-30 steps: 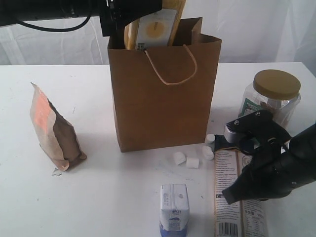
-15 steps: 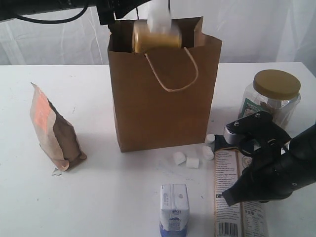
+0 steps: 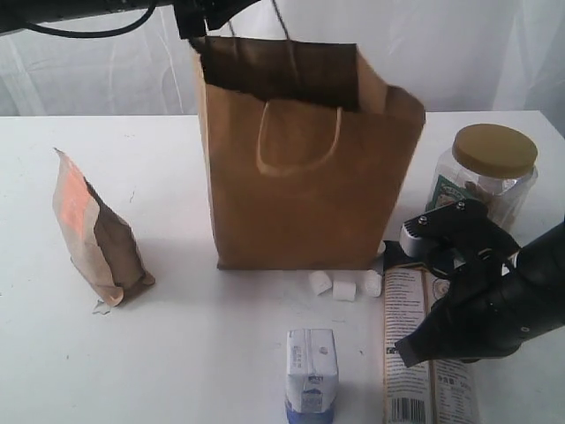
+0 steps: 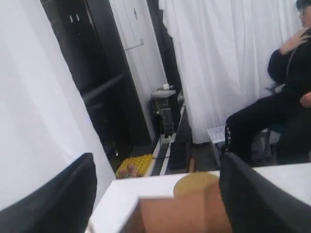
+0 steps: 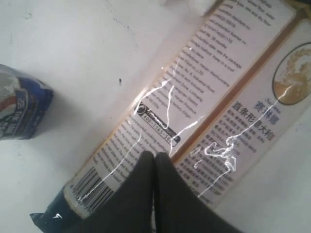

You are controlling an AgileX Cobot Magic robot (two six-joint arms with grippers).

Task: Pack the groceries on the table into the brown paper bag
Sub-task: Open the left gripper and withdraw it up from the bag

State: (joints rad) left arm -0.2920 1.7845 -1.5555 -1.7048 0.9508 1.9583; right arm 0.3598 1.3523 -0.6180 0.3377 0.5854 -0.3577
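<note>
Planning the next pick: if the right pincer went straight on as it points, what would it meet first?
Most likely the long packet, lying flat just beyond the shut right pincer; the gap is unclear.

The long dark-topped packet (image 5: 218,73) bears Chinese characters, a barcode and fine print too small to read.

right tool (image 5: 154,156): matte black, tapered | left arm (image 3: 71,9): black, cabled

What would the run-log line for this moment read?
left gripper: open, empty, above brown paper bag | right gripper: shut, over long packet | on table: pouch, carton, jar, marshmallows
</note>
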